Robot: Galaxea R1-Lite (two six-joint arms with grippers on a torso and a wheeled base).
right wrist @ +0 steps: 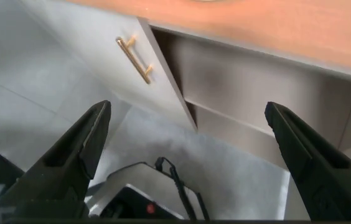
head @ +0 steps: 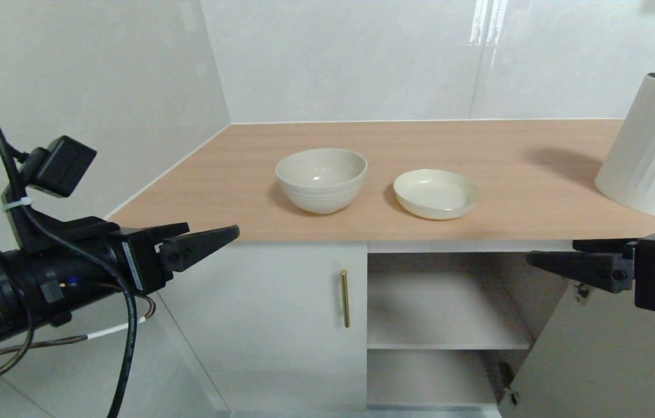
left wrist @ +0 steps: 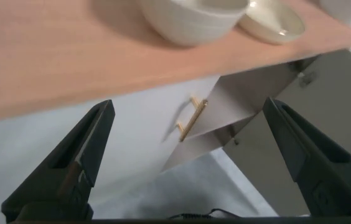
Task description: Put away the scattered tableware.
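Note:
A deep cream bowl [head: 321, 179] stands on the wooden countertop [head: 524, 197], with a shallow cream dish [head: 436, 193] just to its right. Both also appear in the left wrist view, the bowl [left wrist: 191, 18] and the dish [left wrist: 275, 23]. My left gripper [head: 217, 237] hangs open in front of the counter's left edge, at about counter height; its fingers [left wrist: 82, 155] are spread wide with nothing between them. My right gripper [head: 542, 261] is open too, held in front of the open cupboard at the right, its fingers [right wrist: 76, 155] far apart and empty.
Below the counter, the right cupboard compartment [head: 443, 313] is open with two bare shelves; its door [head: 594, 360] swings out at the right. The left door [head: 281, 325] is closed, with a brass handle [head: 345, 298]. A large white ribbed container [head: 652, 151] stands at the counter's right end.

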